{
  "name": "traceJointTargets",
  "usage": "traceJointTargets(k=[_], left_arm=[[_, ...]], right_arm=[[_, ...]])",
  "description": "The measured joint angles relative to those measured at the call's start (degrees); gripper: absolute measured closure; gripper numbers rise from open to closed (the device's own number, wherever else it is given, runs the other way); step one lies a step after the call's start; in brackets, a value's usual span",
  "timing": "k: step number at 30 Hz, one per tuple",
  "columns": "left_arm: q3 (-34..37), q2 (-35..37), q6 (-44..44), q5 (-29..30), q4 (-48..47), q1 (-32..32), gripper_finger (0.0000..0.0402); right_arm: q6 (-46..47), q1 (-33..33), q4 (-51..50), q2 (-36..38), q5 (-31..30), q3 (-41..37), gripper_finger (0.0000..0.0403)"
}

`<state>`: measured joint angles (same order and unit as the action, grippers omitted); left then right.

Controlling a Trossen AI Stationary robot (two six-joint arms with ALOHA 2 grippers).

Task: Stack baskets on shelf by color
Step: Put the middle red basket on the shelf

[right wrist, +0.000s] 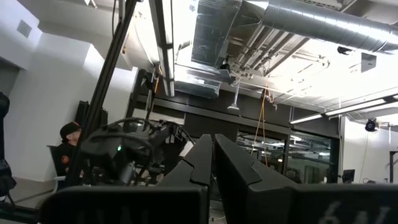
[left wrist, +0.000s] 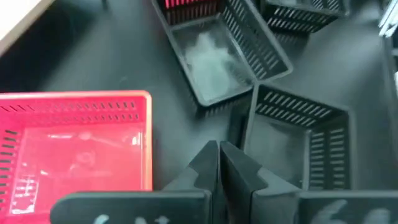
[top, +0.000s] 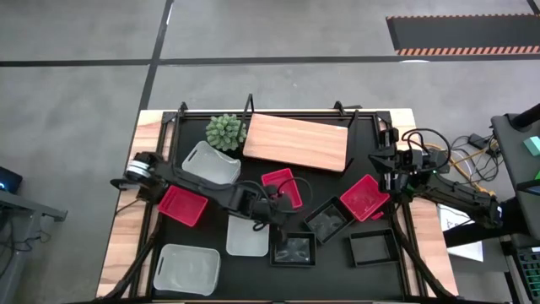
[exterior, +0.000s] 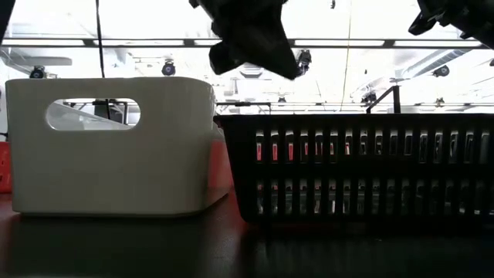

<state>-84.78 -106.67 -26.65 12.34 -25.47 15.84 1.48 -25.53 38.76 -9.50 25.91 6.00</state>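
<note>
No text, label, brand, number or sign can be read in any view.

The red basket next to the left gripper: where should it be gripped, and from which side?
Grip the red basket by its thin upright wall, the one nearest the left gripper, coming from above. It lies open side up, so one finger can probably go inside and one outside.
</note>
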Motion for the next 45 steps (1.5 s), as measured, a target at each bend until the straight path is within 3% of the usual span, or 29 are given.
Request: traceJointTargets(k=[4, 12, 16, 29, 41, 45], left_arm=[[0.4, -0.2, 0.9, 0.0, -0.8, -0.7, 0.0381], [3.6, -0.3, 1.6, 3.0, 1.0, -3.4, 0.0269], [6.8, -0.3, 3.0, -1.1, 7.9, -4.3, 0.0240], [14.7, -0.3, 1.5, -0.8, 19.0, -5.6, 0.0238], [14.2, -6.6, 1.8, 0.1, 22.3, -5.9, 0.0239], [13.3, -6.6, 2.9, 0.1, 22.3, -6.1, 0.0265]], right_arm=[[0.4, 0.0, 0.0, 0.0, 0.0, 0.0, 0.0392], [0.4, 0.0, 0.0, 0.0, 0.0, 0.0, 0.0392], [0.4, 0.0, 0.0, 0.0, 0.0, 0.0, 0.0392], [0.1, 0.0, -0.5, 0.0, 0.0, 0.0, 0.0392], [0.0, 0.0, -1.1, 0.0, 0.0, 0.0, 0.0392], [0.0, 0.0, -1.1, 0.0, 0.0, 0.0, 0.0392]])
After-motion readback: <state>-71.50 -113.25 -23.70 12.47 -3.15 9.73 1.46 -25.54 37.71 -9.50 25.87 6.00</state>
